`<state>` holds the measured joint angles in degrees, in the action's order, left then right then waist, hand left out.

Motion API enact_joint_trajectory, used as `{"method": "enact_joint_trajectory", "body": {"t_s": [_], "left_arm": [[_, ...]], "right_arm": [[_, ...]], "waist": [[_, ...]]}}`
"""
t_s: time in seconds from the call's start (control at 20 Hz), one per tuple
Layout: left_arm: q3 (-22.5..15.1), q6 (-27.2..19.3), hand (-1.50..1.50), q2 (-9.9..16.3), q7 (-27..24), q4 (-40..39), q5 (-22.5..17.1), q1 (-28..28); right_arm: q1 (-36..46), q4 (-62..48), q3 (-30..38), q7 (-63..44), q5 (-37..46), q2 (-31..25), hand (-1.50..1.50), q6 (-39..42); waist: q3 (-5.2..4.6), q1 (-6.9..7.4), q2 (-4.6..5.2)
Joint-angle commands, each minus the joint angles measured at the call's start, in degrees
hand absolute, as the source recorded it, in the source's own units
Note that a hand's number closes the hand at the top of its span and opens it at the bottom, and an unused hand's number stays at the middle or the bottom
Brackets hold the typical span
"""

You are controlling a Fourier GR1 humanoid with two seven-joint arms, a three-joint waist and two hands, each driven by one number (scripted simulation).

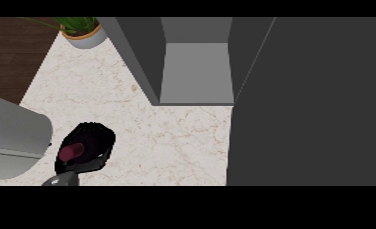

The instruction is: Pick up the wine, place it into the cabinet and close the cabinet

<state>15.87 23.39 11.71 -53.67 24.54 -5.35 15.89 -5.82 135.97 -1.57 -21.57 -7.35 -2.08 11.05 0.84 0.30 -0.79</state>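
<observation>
My left hand (89,143) is at the lower left of the head view, above the marble counter (176,138). Its fingers curl round the wine bottle (71,152), of which only a dark red part shows between fingers and thumb. The grey cabinet (197,73) stands at the top centre, up and to the right of the hand. It is open, with a bare light grey inside. Its dark door (301,103) swings out toward me and fills the right side. My right hand does not show.
A potted green plant (82,31) stands at the back left, next to the cabinet's left wall. A large light grey object (21,141) sits at the left edge, close beside the hand. Dark wood (22,54) borders the counter on the far left.
</observation>
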Motion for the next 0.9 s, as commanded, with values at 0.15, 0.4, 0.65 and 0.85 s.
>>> {"method": "enact_joint_trajectory", "body": {"t_s": [0.15, 0.4, 0.65, 0.85], "left_arm": [[-3.91, 6.26, 1.5, -5.89, -3.76, 7.25, -0.62, -10.73], [-7.08, 4.89, 1.5, -9.46, 0.78, 18.07, -2.26, -14.2], [-13.97, 0.03, 1.5, -11.51, 13.73, 37.73, -8.88, -21.35], [-14.85, -2.04, 1.5, -11.63, 24.6, 53.64, -12.75, -24.86]], "right_arm": [[-0.07, -0.18, 0.37, 0.87, 0.42, 0.25, -1.5, -0.15], [2.92, -1.54, -0.88, -1.11, 1.93, 0.76, -1.5, -1.66], [1.3, -0.63, 2.08, -0.8, -2.18, -0.69, -1.5, 0.11], [-0.88, -1.74, -0.21, 1.83, 0.12, 0.0, -1.5, 1.42]], "waist": [[-0.76, 0.54, 0.47], [-0.75, 0.86, 0.45], [-0.68, 0.61, 0.37], [-0.74, 0.21, 0.54]]}}
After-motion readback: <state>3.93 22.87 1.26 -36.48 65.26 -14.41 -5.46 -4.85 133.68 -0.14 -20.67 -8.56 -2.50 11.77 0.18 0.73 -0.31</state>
